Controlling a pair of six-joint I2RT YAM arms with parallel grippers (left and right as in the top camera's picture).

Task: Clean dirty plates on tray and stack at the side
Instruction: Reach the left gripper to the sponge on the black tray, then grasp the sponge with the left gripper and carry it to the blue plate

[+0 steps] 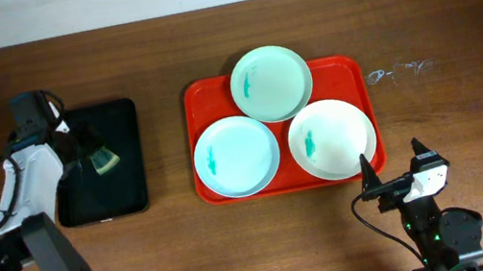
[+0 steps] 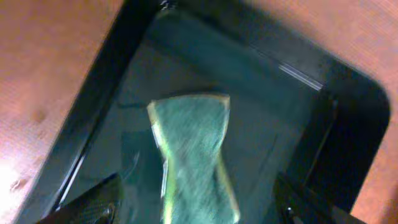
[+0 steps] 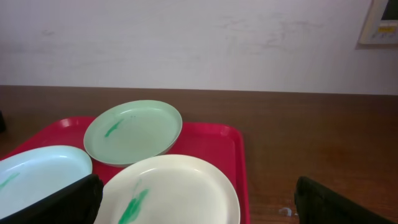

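Three plates lie on the red tray (image 1: 199, 95): a mint green plate (image 1: 271, 83) at the back, a light blue plate (image 1: 237, 156) front left and a white plate (image 1: 332, 140) front right, each with a teal smear. My left gripper (image 1: 91, 151) is open over the black tray, its fingers wide on either side of a green sponge (image 2: 193, 149), not touching it. My right gripper (image 1: 393, 160) is open and empty, just in front of the tray's front right corner. Its wrist view shows the white plate (image 3: 180, 186), mint plate (image 3: 134, 132), blue plate (image 3: 37, 174) and tray (image 3: 211, 140).
A smaller black tray (image 1: 128, 187) lies left of the red tray; it fills the left wrist view (image 2: 93, 106). A small clear crumpled piece (image 1: 397, 71) lies on the brown table right of the red tray. A pale wall stands behind the table.
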